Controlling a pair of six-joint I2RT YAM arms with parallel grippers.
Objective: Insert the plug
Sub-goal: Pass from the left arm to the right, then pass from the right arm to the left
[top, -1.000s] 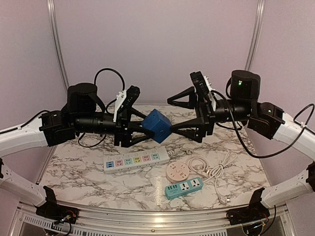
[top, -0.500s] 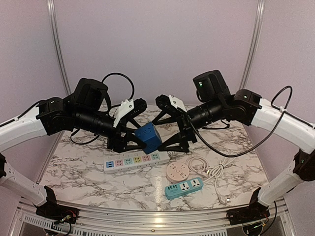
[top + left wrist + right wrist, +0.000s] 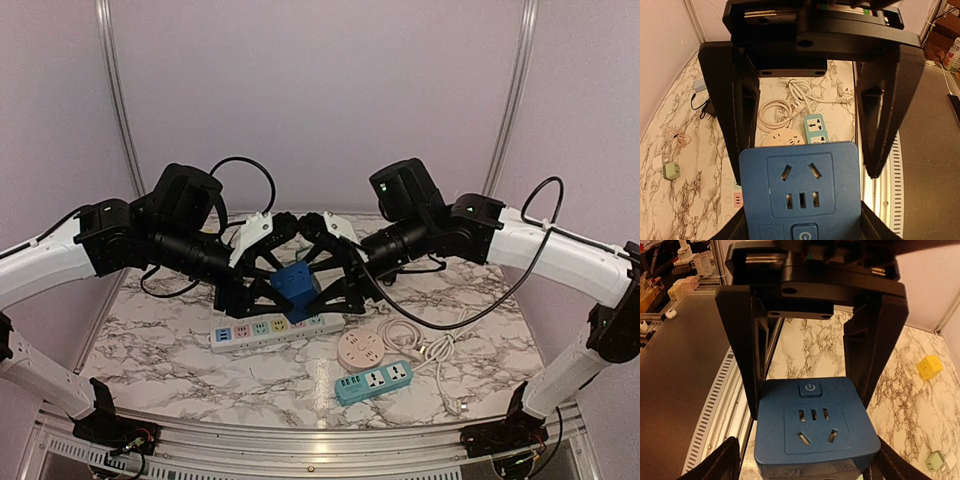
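A blue cube socket (image 3: 296, 289) hangs above the table between both arms. My left gripper (image 3: 280, 291) is shut on it; in the left wrist view the cube (image 3: 800, 192) fills the space between my own fingers. My right gripper (image 3: 322, 283) is open and straddles the cube from the opposite side; in the right wrist view the cube (image 3: 812, 435) sits between my spread fingers. A white cable (image 3: 425, 338) with its plug (image 3: 460, 407) lies on the table at the right.
Below the cube lie a white power strip with coloured sockets (image 3: 270, 327), a round peach socket (image 3: 360, 350) and a teal strip (image 3: 373, 382). A small green cube (image 3: 671, 170) and a yellow cube (image 3: 929, 367) sit further back on the marble table (image 3: 160, 370).
Both arms have come down and closer together. The blue cube moved down and left with my left gripper. My right gripper moved in around it.
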